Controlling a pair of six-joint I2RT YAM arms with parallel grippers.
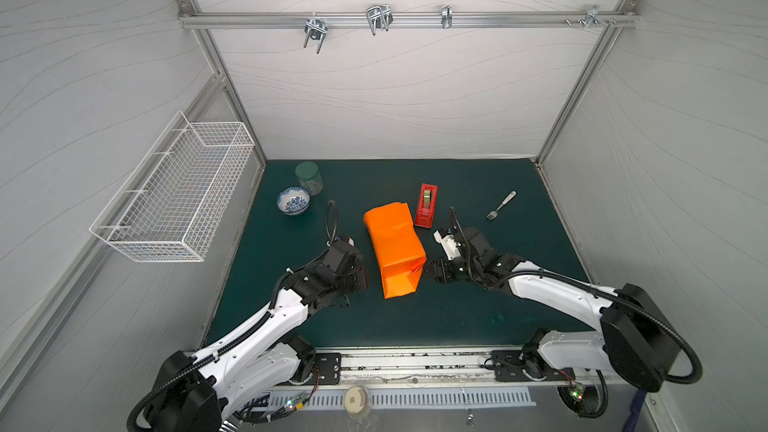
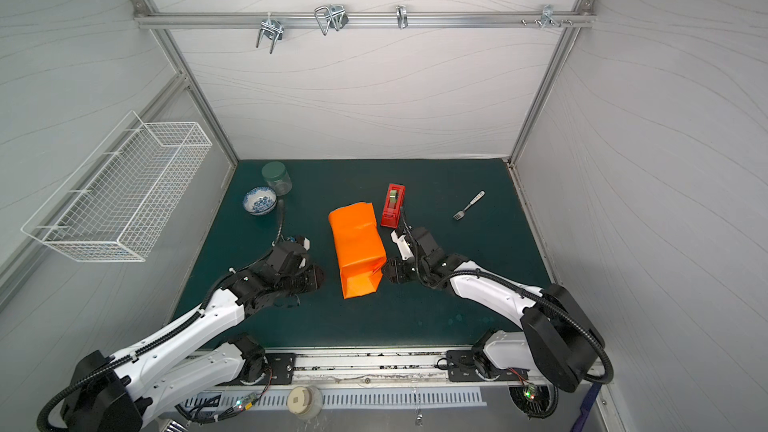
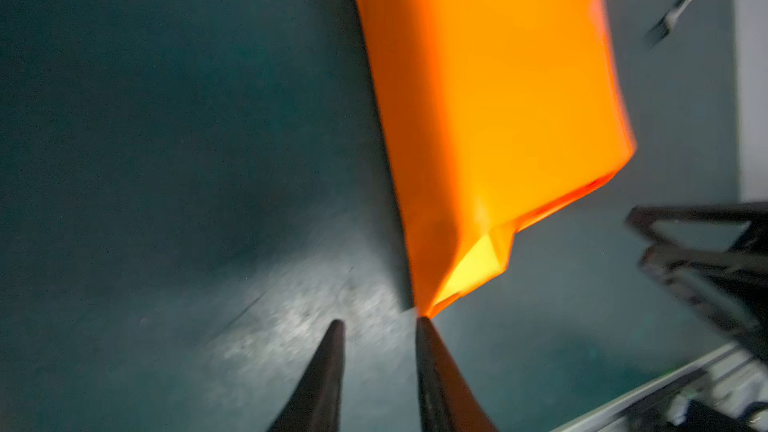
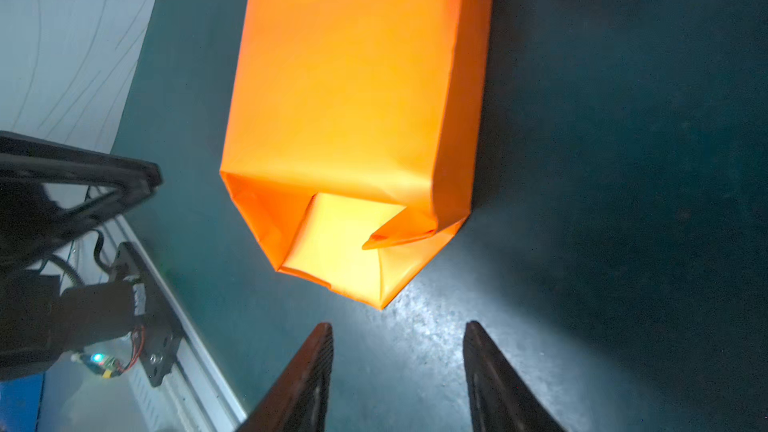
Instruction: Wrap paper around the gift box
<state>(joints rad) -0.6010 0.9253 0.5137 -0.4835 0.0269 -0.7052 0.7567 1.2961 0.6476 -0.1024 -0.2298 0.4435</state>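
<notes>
The orange paper point(image 1: 395, 251) point(image 2: 357, 251) lies in the middle of the green mat, folded into a long boxy tube. Its near end point(image 4: 345, 238) stands open with side flaps creased inward. The gift box is hidden inside the paper. My left gripper point(image 3: 380, 322) point(image 1: 359, 278) sits low at the left of that near end. Its jaws stand a narrow gap apart with nothing between them, and one fingertip point(image 3: 424, 326) is just left of the paper's point(image 3: 490, 97) near corner. My right gripper point(image 4: 399, 324) point(image 1: 430, 272) is open just off the right near corner, holding nothing.
A red tape dispenser point(image 1: 427, 205) stands just beyond the paper's far right corner. A fork point(image 1: 500, 205) lies farther right. A patterned bowl point(image 1: 293, 200) and a green-lidded jar point(image 1: 309, 177) sit at the back left. A white wire basket point(image 1: 174, 189) hangs on the left wall.
</notes>
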